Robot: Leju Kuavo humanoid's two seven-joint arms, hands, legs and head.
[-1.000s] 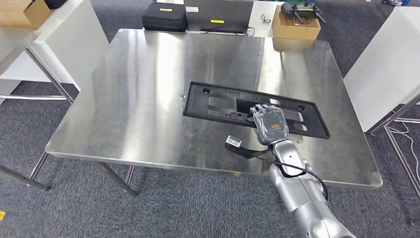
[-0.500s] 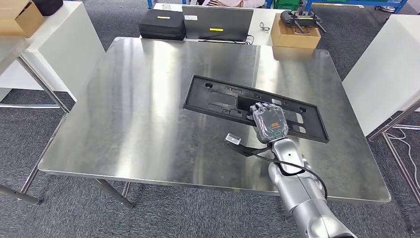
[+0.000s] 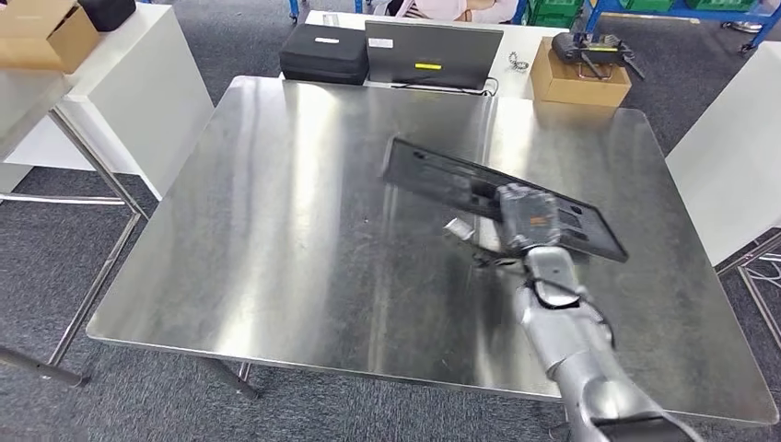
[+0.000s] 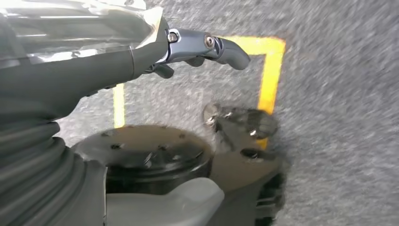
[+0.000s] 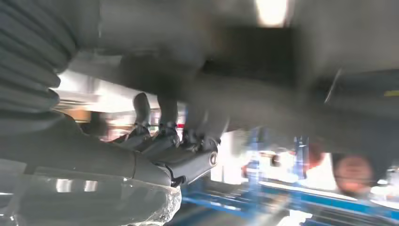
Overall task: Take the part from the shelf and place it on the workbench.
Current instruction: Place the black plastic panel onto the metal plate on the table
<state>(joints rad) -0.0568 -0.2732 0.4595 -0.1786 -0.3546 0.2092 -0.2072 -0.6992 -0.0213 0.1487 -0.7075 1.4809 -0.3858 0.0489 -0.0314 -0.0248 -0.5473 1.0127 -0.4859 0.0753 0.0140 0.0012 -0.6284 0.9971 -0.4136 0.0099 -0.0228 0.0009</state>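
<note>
Whole head view shifts versus half a second ago, so my camera moves; against the table, the part (image 3: 479, 193) now sits higher with its left end tipped up, no longer flat near the surface. Right hand (image 3: 527, 219) grips the part near its middle, fingers (image 5: 162, 123) curled down over it from above in the right wrist view. Part is a long black panel running from 10 o'clock to 4 o'clock across the steel table (image 3: 276, 239), over the table's right half, blurred; I cannot tell if its right end touches the surface. Left hand (image 4: 141, 52) hangs over grey carpet with a yellow floor mark (image 4: 270, 70), holds nothing, one finger (image 4: 221, 44) stretched out, others partly hidden, so I read it as open. Beyond the table at 12 o'clock: black case (image 3: 324, 53), laptop (image 3: 433, 55), cardboard box (image 3: 580, 81) with a dark device (image 3: 597, 48) on top. Another box (image 3: 41, 32) on the white bench (image 3: 120, 92) at 10 o'clock.
</note>
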